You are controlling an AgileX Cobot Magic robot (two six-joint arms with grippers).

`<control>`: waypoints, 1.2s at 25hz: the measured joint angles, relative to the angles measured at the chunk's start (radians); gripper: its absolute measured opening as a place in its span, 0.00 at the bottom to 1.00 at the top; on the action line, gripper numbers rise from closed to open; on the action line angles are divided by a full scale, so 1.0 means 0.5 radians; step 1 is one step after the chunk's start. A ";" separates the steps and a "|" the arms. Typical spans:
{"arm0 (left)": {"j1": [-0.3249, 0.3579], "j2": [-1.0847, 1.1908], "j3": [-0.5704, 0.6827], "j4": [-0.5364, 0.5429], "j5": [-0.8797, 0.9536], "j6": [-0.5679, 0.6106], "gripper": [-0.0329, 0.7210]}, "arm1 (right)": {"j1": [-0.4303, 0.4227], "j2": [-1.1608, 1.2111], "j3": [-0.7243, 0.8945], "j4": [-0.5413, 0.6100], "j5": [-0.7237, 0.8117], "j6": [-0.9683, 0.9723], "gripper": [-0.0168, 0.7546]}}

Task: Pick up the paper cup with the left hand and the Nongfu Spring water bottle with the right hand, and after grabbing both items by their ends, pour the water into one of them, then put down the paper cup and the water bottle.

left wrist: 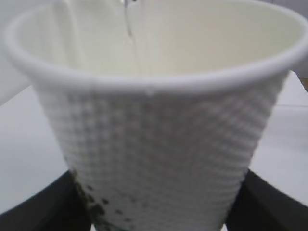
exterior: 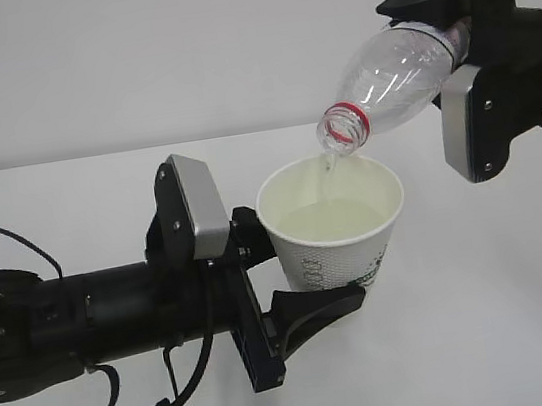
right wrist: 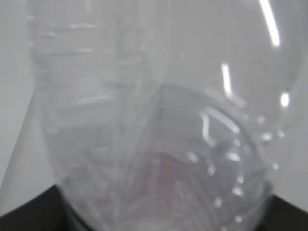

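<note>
White tapered paper cup (exterior: 335, 224) sat at frame centre, clamped low in my left black gripper (exterior: 297, 280), while my right gripper (exterior: 472, 53), upper right, gripped the tilted clear plastic bottle (exterior: 390, 80), water (exterior: 329, 162) trickling in.

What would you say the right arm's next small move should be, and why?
Probably tip the bottle back upright. It hangs neck-down over the cup, looks nearly empty, and only a thin stream of water falls. The cup, clamped in the left gripper, already holds plenty.

bottle mouth (exterior: 344, 129) just above cup (exterior: 332, 223) opening
</note>
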State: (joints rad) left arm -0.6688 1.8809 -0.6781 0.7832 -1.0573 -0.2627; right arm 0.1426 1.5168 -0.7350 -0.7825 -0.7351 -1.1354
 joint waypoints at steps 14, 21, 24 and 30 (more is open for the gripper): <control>0.000 0.000 0.000 0.000 0.000 0.000 0.75 | 0.000 0.000 0.000 0.003 -0.009 -0.004 0.62; 0.000 0.000 0.000 0.000 0.000 0.000 0.74 | 0.000 0.000 0.000 0.003 -0.012 -0.004 0.62; 0.000 0.000 0.000 0.000 0.000 0.000 0.74 | 0.000 0.000 0.000 0.004 -0.012 -0.004 0.62; 0.000 0.000 0.000 0.000 0.000 0.000 0.74 | 0.000 0.000 0.000 0.004 -0.012 -0.004 0.62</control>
State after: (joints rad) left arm -0.6688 1.8809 -0.6781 0.7832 -1.0573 -0.2627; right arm 0.1426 1.5168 -0.7350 -0.7802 -0.7413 -1.1375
